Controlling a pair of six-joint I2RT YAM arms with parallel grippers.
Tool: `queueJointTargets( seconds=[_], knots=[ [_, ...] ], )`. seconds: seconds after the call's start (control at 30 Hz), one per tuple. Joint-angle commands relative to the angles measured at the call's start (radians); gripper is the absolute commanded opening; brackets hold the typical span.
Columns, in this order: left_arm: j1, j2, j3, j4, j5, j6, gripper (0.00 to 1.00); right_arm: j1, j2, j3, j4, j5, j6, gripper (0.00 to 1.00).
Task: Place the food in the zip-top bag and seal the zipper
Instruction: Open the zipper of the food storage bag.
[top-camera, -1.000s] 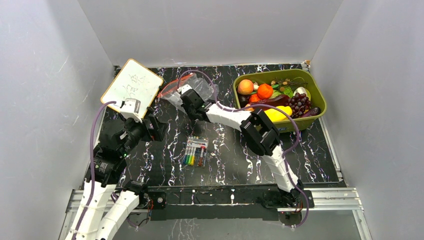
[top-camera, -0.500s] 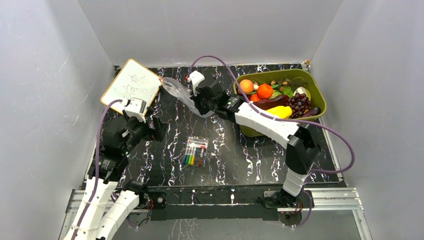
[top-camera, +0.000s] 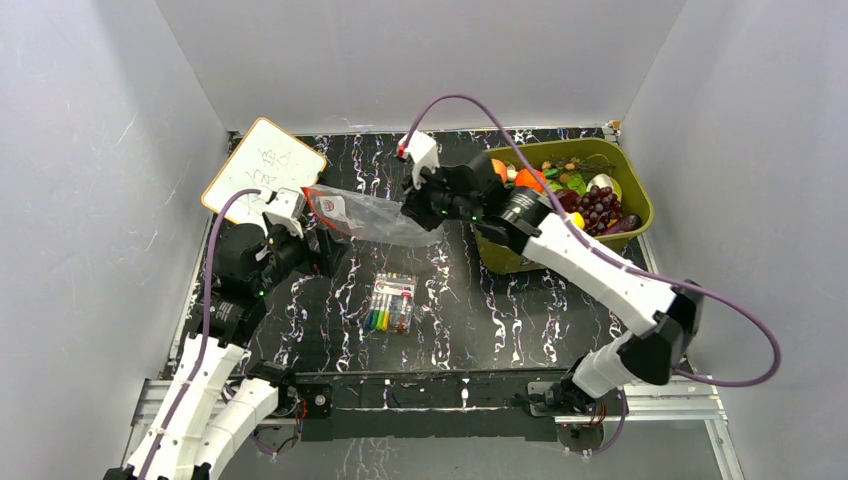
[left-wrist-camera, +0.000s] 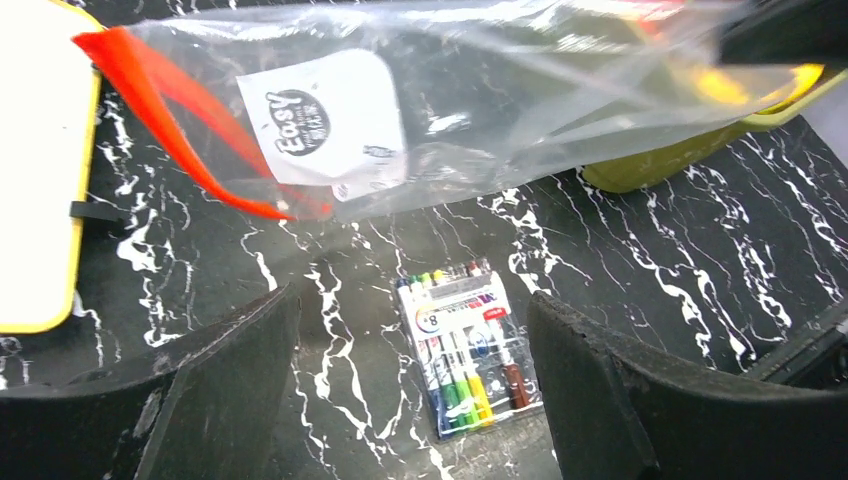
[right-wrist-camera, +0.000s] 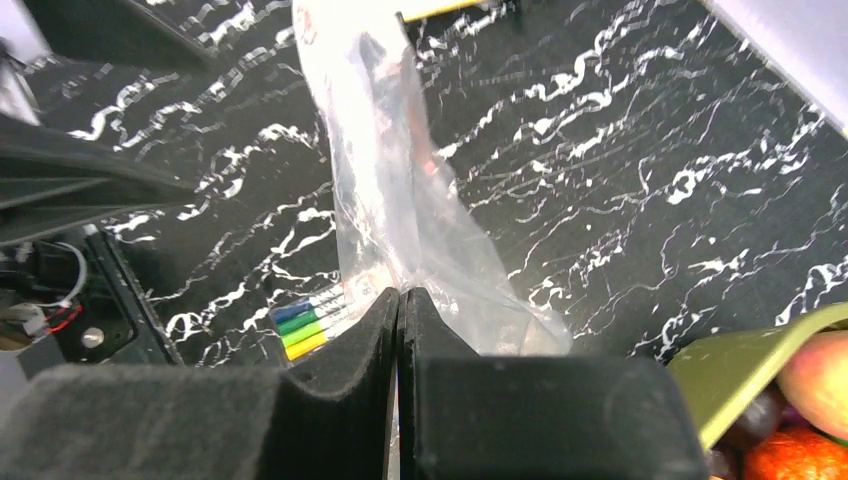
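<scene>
The clear zip-top bag (top-camera: 372, 216) hangs in the air over the table's middle, stretched sideways. Its red-orange zipper (top-camera: 314, 203) is at the left end, and it shows in the left wrist view (left-wrist-camera: 170, 110) with the mouth gaping. My right gripper (top-camera: 416, 208) is shut on the bag's right end (right-wrist-camera: 400, 210). My left gripper (top-camera: 326, 250) is open and empty, just below the zipper end, not touching it (left-wrist-camera: 412, 296). The food (top-camera: 560, 190), with an orange, grapes and other toy pieces, lies in the olive-green bin (top-camera: 612, 150); a peach (right-wrist-camera: 815, 370) shows at the right wrist view's edge.
A pack of coloured markers (top-camera: 390, 303) lies on the table below the bag, between my left fingers' view (left-wrist-camera: 465, 345). A whiteboard (top-camera: 263, 172) lies at the back left. Grey walls enclose the table on three sides.
My right arm has swung right and lifted the bag off the table by the whiteboard to mid-air. My left gripper has barely moved and is under the bag's zipper end.
</scene>
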Motion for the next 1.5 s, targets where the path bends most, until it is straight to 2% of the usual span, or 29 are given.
queueJointTargets(
  seconds=[0.0,0.27,0.5,0.7,0.97,1.0,1.03,1.13,1.3,1.43,1.47],
  knots=[
    [0.004,-0.009,0.04,-0.002,0.05,-0.039,0.81,-0.002,-0.114,0.016,0.0,-0.046,-0.045,0.0],
    [0.005,-0.012,0.148,-0.119,0.008,-0.042,0.81,-0.003,-0.22,0.003,0.017,-0.134,-0.036,0.0],
    [0.004,-0.032,0.145,-0.072,0.119,-0.075,0.82,-0.002,-0.279,-0.017,0.055,-0.142,-0.015,0.0],
    [0.005,-0.052,0.13,-0.078,0.053,-0.057,0.84,-0.002,-0.289,-0.015,0.068,-0.149,-0.001,0.0],
    [0.003,-0.057,0.093,-0.008,0.079,-0.048,0.84,-0.002,-0.31,-0.036,0.117,-0.204,0.033,0.0],
    [0.004,-0.063,0.093,0.001,0.087,-0.047,0.81,-0.002,-0.312,-0.037,0.117,-0.204,0.034,0.0],
    [0.004,-0.067,0.095,0.009,0.101,-0.047,0.73,-0.002,-0.313,-0.037,0.115,-0.2,0.034,0.0],
    [0.005,-0.069,0.106,0.027,0.173,-0.058,0.36,-0.002,-0.313,-0.045,0.119,-0.172,0.036,0.0],
    [0.003,-0.078,0.109,0.051,0.22,-0.123,0.0,-0.006,-0.304,-0.071,0.159,-0.038,0.041,0.0],
    [0.003,-0.075,0.092,0.111,0.265,-0.204,0.0,-0.008,-0.262,-0.067,0.19,0.194,0.059,0.01],
    [0.003,-0.071,0.089,0.123,0.268,-0.227,0.0,-0.008,-0.253,-0.066,0.192,0.252,0.072,0.14]
  ],
)
